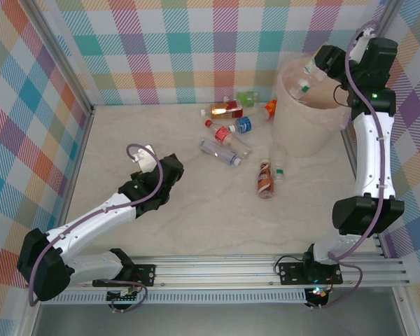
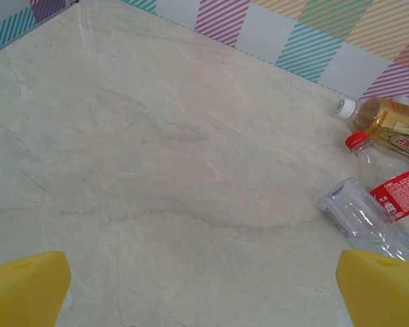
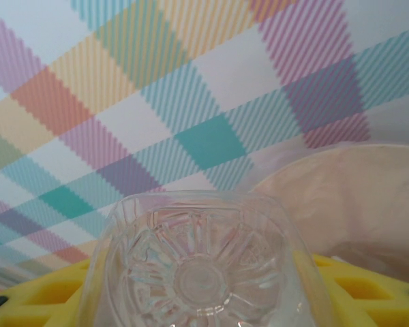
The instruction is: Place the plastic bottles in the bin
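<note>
The right gripper is closed on a clear ribbed plastic bottle, which is held over the large round cream-pink lined bin at the table's 2 o'clock corner. The left gripper is spread wide, with nothing held, above the pale marbled table. Other small capped plastic bottles are scattered at the bin's 9 o'clock, and a brown one lies at its 7 o'clock.
</note>
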Robot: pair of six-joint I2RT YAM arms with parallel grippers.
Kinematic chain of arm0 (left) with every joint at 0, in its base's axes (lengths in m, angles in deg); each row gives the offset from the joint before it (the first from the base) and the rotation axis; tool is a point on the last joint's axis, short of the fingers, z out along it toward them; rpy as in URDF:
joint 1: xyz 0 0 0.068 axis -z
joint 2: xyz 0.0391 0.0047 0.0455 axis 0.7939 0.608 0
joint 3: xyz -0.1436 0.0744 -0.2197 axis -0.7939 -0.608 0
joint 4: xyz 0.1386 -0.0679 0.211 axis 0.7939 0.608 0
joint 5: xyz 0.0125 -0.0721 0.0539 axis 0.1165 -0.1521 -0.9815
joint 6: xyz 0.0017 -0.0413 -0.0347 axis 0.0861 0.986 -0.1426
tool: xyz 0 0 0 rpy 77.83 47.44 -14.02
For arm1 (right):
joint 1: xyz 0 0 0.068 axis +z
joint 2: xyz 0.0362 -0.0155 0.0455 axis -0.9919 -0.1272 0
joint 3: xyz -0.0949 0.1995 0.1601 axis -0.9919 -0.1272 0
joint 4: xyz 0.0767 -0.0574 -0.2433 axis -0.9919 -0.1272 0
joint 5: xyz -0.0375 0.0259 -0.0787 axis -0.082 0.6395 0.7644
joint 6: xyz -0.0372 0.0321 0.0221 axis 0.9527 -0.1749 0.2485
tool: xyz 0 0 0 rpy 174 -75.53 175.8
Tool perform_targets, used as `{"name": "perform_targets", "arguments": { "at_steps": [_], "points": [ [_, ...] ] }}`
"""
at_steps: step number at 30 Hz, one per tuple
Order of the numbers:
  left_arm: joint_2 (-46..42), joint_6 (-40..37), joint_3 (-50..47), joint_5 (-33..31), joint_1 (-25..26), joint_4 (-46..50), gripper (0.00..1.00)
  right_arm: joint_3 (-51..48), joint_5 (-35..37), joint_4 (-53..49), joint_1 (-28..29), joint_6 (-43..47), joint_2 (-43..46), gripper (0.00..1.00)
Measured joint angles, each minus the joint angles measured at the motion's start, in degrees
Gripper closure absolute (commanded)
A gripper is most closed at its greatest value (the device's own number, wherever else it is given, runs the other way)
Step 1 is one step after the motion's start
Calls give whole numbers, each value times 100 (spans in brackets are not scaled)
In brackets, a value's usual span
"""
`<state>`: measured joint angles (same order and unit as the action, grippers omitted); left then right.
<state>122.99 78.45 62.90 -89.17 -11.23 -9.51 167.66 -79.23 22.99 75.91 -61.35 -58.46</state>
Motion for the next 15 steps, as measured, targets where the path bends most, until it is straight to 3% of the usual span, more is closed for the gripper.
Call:
{"name": "perform_targets", "arguments": {
  "at_steps": [11, 15],
  "points": [
    [81, 4, 0, 127, -76, 9, 0, 621, 1193, -935, -17, 920, -822, 48],
    [155, 17, 0, 184, -76, 11, 0, 647, 1294, -1231, -17, 1117, -1152, 38]
  ]
}}
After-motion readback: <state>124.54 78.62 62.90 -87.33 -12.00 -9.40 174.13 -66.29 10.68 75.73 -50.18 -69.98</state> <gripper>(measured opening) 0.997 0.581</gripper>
